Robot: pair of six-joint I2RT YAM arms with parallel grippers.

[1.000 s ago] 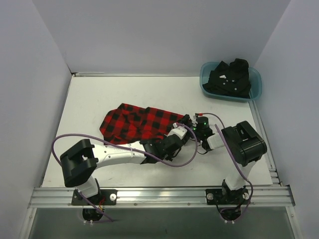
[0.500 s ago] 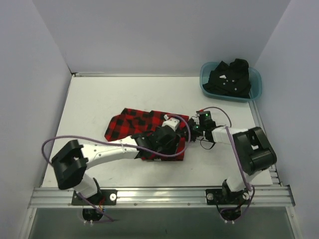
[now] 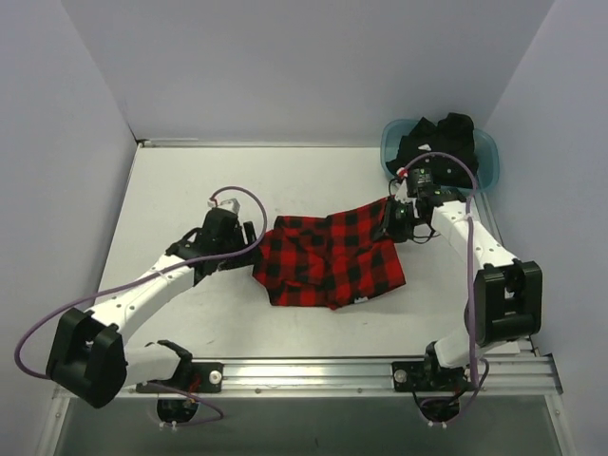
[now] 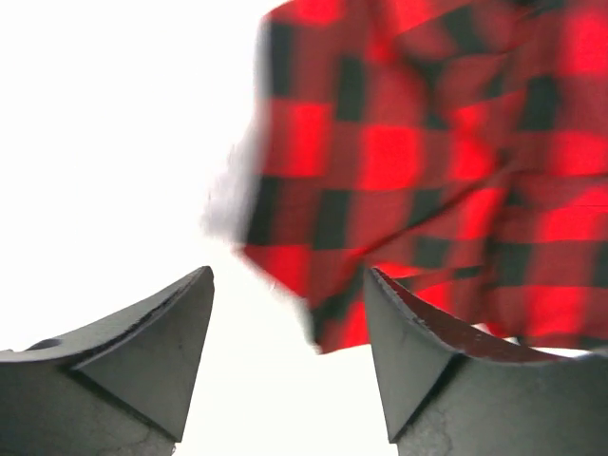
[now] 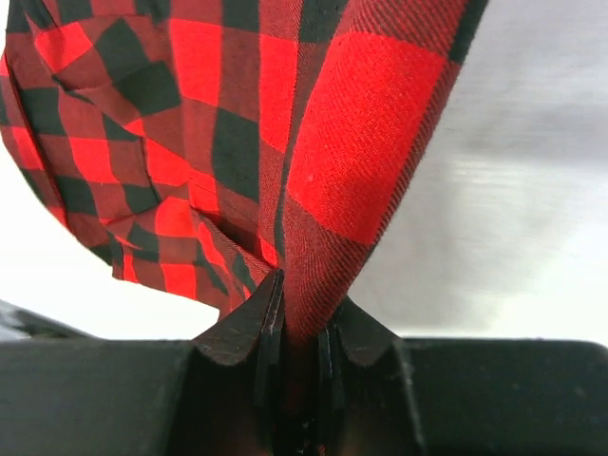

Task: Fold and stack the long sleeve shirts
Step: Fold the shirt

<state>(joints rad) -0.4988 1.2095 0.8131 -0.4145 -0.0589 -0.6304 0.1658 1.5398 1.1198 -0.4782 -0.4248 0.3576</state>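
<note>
Near edge: both arm bases on the rail, arms reaching out over the white table (image 3: 171,190).

Left gripper (image 3: 247,237) sits low at the left edge of the flannel (image 3: 332,256). Left wrist view: fingers (image 4: 152,351) spread wide, nothing between them, bare table in the gap. The flannel's (image 4: 408,161) blurred corner lies just ahead of the right-hand finger; contact can't be told.

The flannel is mid-table between the two grippers, bunched and partly doubled over, red-and-black check. There is a tiny white speck at its near hem (image 3: 359,302), maybe a label, too small to read.

Right gripper (image 3: 389,220) is at the flannel's far right corner, which is lifted off the table. Right wrist view: fingers (image 5: 242,332) pressed together on a fold of the flannel (image 5: 237,142), and the cloth hangs away from the pinch in a taut ridge.

Far right corner: teal tub (image 3: 486,166) with the black shirt (image 3: 446,138) heaped inside, spilling above the rim. The right arm's wrist crosses in front of its near-left side. No writing legible on it.
</note>
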